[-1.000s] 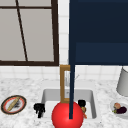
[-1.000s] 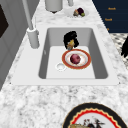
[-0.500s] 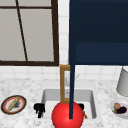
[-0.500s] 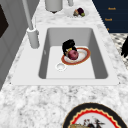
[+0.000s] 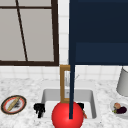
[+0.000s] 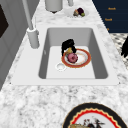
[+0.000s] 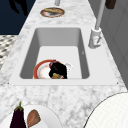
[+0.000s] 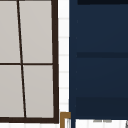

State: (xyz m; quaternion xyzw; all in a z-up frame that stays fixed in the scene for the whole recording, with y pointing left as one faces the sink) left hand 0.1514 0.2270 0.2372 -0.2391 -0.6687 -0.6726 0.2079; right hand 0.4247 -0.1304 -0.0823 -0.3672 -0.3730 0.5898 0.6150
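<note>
Fingers of the right hand (image 6: pixel 68 46) bend down over the far rim of an orange-rimmed plate (image 6: pixel 84 58) on the sink (image 6: pixel 100 50) floor; in the right side view the hand (image 7: pixel 58 70) covers the near part of the plate (image 7: pixel 41 69), and something small and tan shows under its fingertips — whether they pinch it or merely rest on it I cannot tell. A round, reddish-pink fruit or vegetable lies on the plate just beside those fingers, touching or nearly so; a small round drain (image 6: pixel 60 66) sits just left of the plate in the left side view.

In the front view the right hand (image 5: pixel 80 106) peeks out beside a big red ball (image 5: pixel 62 117) and a dark blue post (image 5: pixel 72 82) that block most of the basin; the left hand (image 5: pixel 39 109) hangs at the sink's left edge, its fingers pointing downward and seemingly slack, holding nothing.

Open basin floor lies between the plate and the tap-side wall; the faucet (image 6: pixel 32 32) stands on the back ledge, well apart from the hand. On the counter, a patterned plate (image 5: pixel 13 104) lies to the left; a white dish with an eggplant (image 7: pixel 18 116) lies to the right, near a grey pot (image 5: pixel 123 82).
</note>
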